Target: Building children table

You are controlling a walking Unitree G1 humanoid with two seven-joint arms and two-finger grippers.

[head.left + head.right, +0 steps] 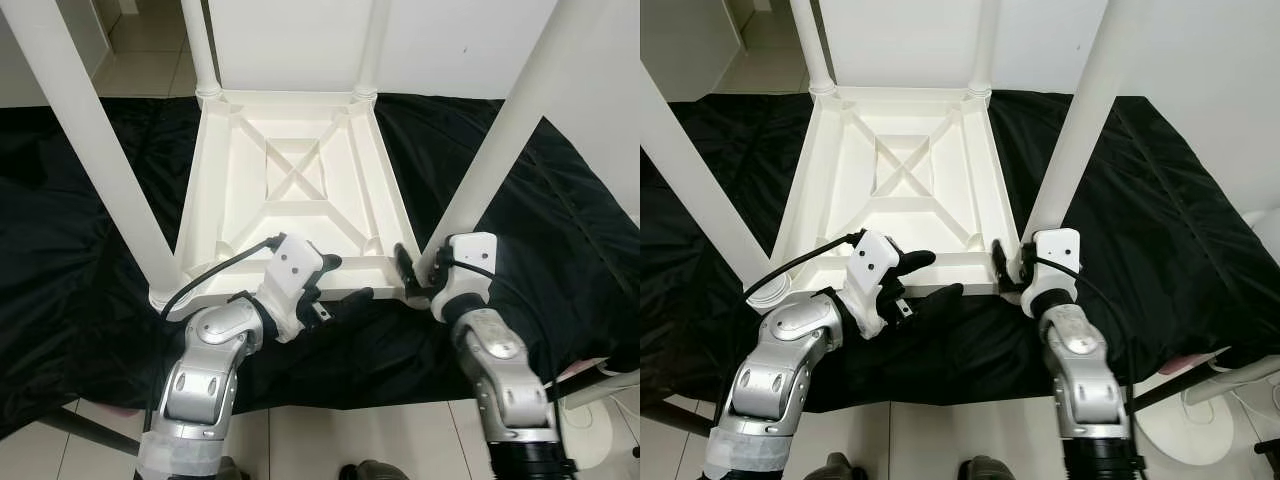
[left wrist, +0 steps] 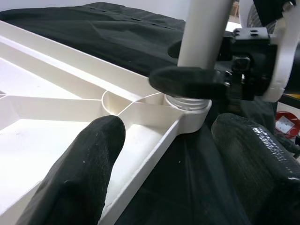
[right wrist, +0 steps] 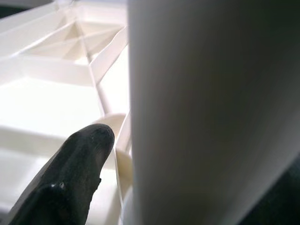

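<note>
R gripper (image 1: 418,272) open around table leg (image 1: 500,150); L gripper (image 1: 335,280) wide over tabletop (image 1: 215,215) edge.

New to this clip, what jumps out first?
An upside-down white table lies on a black sheet, its four legs pointing up toward the camera. The right gripper is open around the near-right leg just above its socket. The left gripper hovers open over the table's near edge, beside that corner.

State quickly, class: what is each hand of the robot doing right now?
Left hand: open, fingers straddling the near rim of the upturned white plastic table top.
Right hand: open around the near-right round white table leg, at its base.
</note>
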